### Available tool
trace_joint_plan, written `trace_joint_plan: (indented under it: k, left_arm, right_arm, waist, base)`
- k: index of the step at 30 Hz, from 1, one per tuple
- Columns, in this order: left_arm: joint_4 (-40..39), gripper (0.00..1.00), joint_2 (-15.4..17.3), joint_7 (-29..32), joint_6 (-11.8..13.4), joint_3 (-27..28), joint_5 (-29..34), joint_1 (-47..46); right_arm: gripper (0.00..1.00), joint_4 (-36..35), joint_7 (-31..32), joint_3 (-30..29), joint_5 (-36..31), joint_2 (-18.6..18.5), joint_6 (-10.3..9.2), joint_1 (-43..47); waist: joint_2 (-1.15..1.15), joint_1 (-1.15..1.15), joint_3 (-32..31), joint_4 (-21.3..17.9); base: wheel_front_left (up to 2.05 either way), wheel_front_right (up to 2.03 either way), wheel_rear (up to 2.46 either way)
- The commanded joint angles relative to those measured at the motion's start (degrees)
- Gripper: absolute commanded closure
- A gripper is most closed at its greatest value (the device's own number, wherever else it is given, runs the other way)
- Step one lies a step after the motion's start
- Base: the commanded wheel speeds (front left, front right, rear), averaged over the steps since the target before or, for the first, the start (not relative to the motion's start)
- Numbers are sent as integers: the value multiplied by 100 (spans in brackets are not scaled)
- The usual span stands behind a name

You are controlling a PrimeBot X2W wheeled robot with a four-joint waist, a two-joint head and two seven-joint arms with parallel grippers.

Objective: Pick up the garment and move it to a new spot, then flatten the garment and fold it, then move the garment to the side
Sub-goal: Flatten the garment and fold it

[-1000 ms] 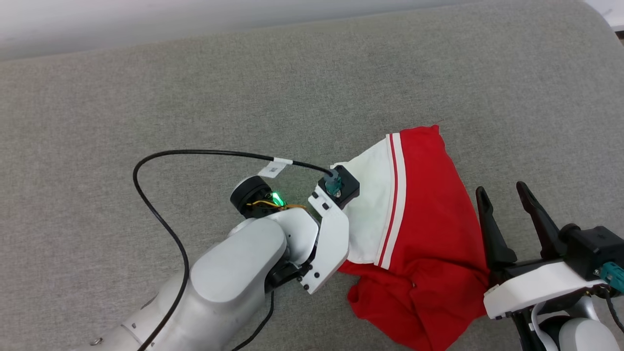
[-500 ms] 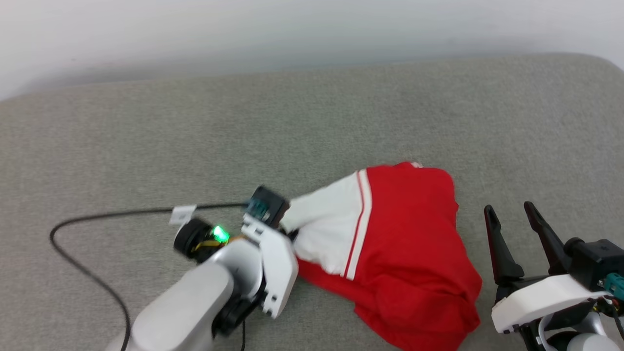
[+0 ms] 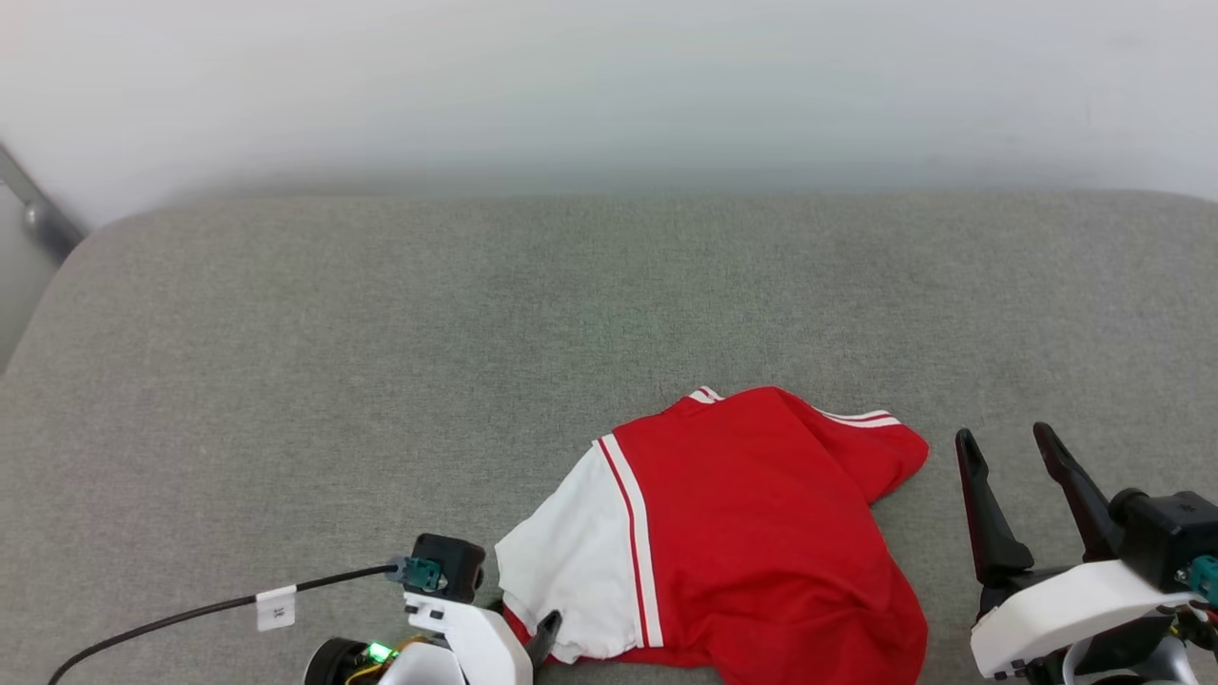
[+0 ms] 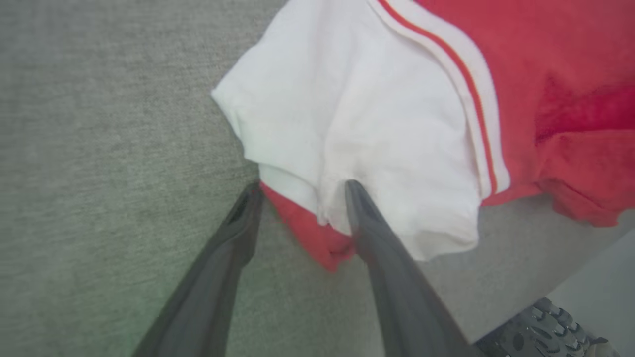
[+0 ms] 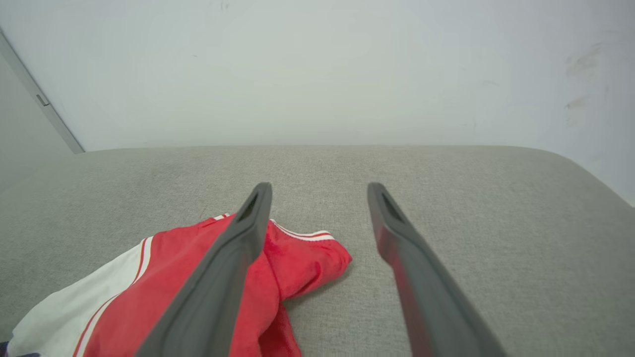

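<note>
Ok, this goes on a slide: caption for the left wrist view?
Left gripper, open, at the white sleeve of the red garment on a grey cushion.

Head looks down, wrists close, sharing garment (image 3: 761, 533)

Left tool (image 4: 302, 186): two long dark grey fingers (image 4: 218, 267), matte, tapering to narrow tips. Behind them a white left shell (image 3: 476, 647). On it sits a black camera block (image 3: 452, 563) with a teal plug (image 3: 419, 574). A black cable (image 3: 171, 618) carries a white label (image 3: 276, 607). Green lamp (image 3: 381, 653) lit.

Right tool (image 3: 1004, 433): same dark fingers, white right shell (image 3: 1066, 609), black housing (image 3: 1166, 523), teal connector (image 3: 1207, 576).
</note>
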Motion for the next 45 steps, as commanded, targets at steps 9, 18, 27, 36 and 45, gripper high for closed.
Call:
trace_joint_plan:
  k: [9,18,27,36,45]
  left_arm:
    - [-257,0,338,-343,17,288,185,-386]
    - [-155,0,762,919,-483,-2,108,-1128]
    - [166,0,849,2118,-873,-478,-34,-1400]
    - [236,100,625,2252,-998,-697,28,-1487]
    - [-113,100,935,1248,-427,-97,322,-1627]
  right_arm:
    - [0,-131,105,17,36,7,-2,132]
    - [0,-102,63,36,77,6,-2,-51]
    - [0,43,-73,60,167,7,-2,-239]
    - [0,205,-140,35,190,7,-2,-307]
    - [0,297,-80,-39,198,8,-2,-139]
  waist:
    - [0,0,-167,24]
    - [0,0,213,-213]
    - [0,0,592,-451]
    - [0,0,637,-464]
    - [0,0,336,-197]
  base:
    - [0,0,0]
    - [0,0,0]
    - [0,0,0]
    - [0,0,0]
    - [0,0,0]
